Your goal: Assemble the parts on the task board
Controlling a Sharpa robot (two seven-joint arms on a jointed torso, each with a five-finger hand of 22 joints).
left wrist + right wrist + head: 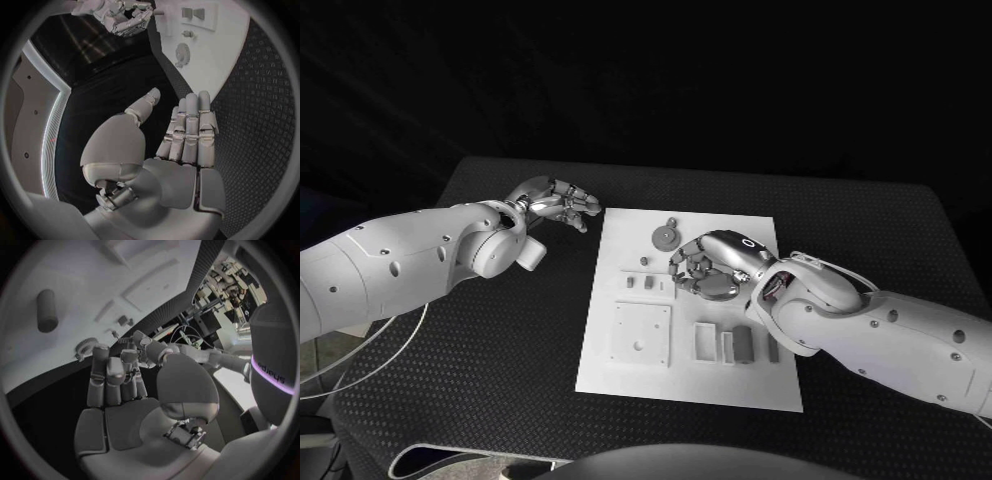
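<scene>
Currently the white task board [687,385] lies in the middle of the black table [891,230], long side running near to far.

Left hand [557,203]: off the board, above the table just beyond the board's far-left corner. In the left wrist view the hand [181,135] has its fingers [190,125] straight and side by side, thumb held apart; nothing is in it, and it touches no part.

Right hand [711,265]: over the middle of the board, toward its right side, palm turned down. In the right wrist view the hand [122,385] shows its fingers [100,375] partly bent above the white surface. Something is most likely gripped between them, hidden from view. The fingertips do not touch the board.

Parts on the board:
- round gear [666,236] at the far end, just beside the right hand's fingers; also seen in the left wrist view [182,54].
- small pegs [640,283] left of the right hand.
- square plate [642,334] at near left, lying flat.
- row of upright blocks [733,345] at near right, close together, beside the right forearm.
- dark cylinder [46,310] lying flat on the board, well apart from the fingers in the right wrist view.
</scene>
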